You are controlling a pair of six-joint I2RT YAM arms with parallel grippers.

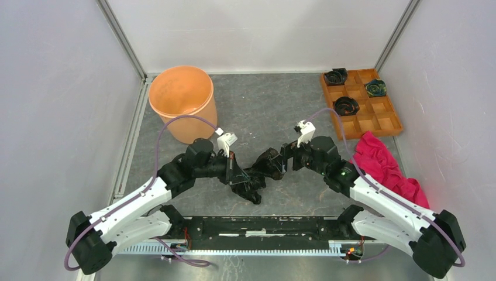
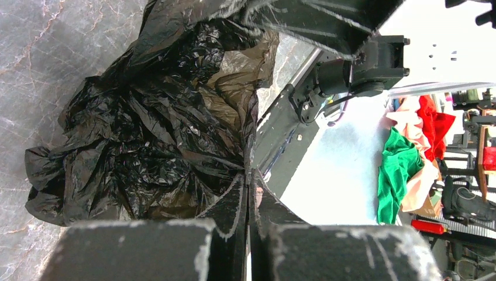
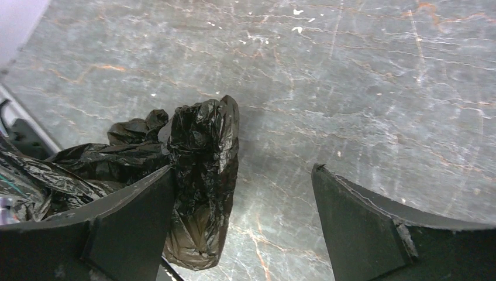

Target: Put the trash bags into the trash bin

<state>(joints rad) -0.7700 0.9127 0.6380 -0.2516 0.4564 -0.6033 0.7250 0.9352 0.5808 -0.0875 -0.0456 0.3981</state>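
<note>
The trash bag point(image 1: 261, 171), crinkled glossy black film, hangs bunched above the grey table between my two grippers. My left gripper point(image 1: 236, 173) is shut, and its tips point(image 2: 250, 175) pinch an edge of the bag point(image 2: 146, 134), whose bulk spreads toward my right gripper. My right gripper point(image 1: 285, 160) is open point(image 3: 243, 168). A hanging fold of the bag point(image 3: 202, 152) lies against its left finger point(image 3: 134, 216), inside the gap; the right finger point(image 3: 362, 222) is clear of it. The trash bin point(image 1: 181, 99), a round orange bucket, stands upright at the back left, apart from the bag.
An orange-brown compartment tray point(image 1: 383, 120) with three small black coiled rolls point(image 1: 346, 105) sits at the back right. A pink-red cloth point(image 1: 386, 164) lies beside my right arm. Enclosure walls stand at the left, back and right. A black rail point(image 1: 263, 225) runs along the near edge.
</note>
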